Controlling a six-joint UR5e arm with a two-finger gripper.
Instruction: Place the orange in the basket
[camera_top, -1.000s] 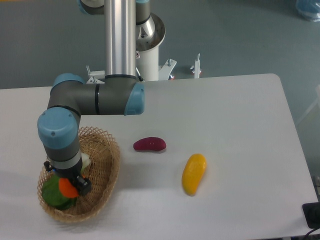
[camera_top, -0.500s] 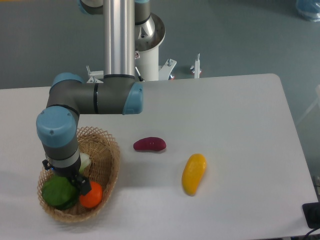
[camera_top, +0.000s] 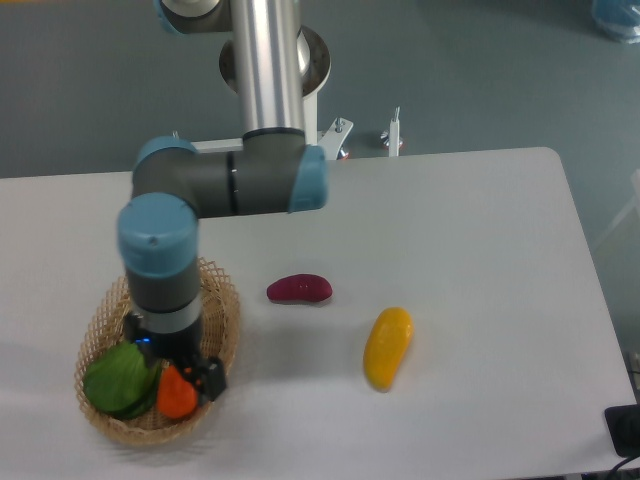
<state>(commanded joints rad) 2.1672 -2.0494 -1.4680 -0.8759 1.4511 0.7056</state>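
Note:
The orange (camera_top: 175, 396) lies in the wicker basket (camera_top: 128, 431) at the table's front left, next to a green leafy vegetable (camera_top: 116, 378). My gripper (camera_top: 180, 362) hangs just above the basket's right half, over the orange, and hides its top edge. The jaws stand apart and hold nothing. The arm's wrist covers the back of the basket.
A dark red-purple sweet potato (camera_top: 299, 289) lies on the white table to the right of the basket. An elongated yellow fruit (camera_top: 387, 347) lies further right, towards the front. The robot's base (camera_top: 290, 60) stands behind the table's back edge.
The gripper let the orange go into the basket. It has since risen and shifted right, and the orange has settled against the green vegetable.

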